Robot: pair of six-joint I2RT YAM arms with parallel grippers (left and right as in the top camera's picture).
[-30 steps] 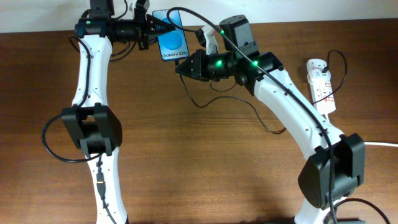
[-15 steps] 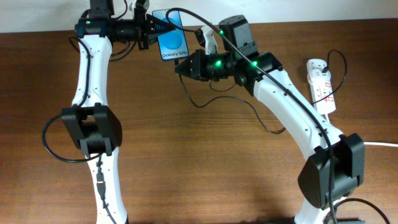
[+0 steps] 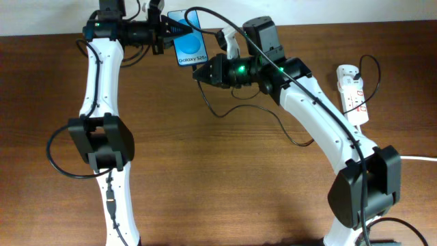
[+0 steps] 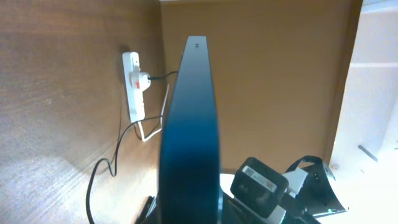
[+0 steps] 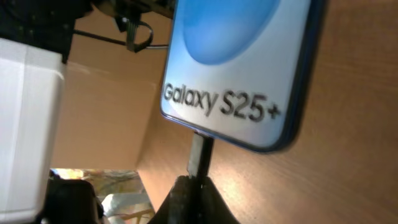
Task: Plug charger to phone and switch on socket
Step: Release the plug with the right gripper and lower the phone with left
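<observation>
While the left hand (image 3: pixel 166 35) pinches the phone (image 3: pixel 189 41) raised at the back, the right hand (image 3: pixel 203 73), pinching the charger plug (image 5: pixel 200 155), has stayed in place. Tip now meets the phone's bottom edge, seating unclear. Socket (image 3: pixel 353 92) far right, likely not yet switched.

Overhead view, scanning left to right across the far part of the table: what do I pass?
left gripper → phone → right arm's green-lit wrist → socket. The right gripper sits under the phone, overlapping it, so it is left out.
</observation>
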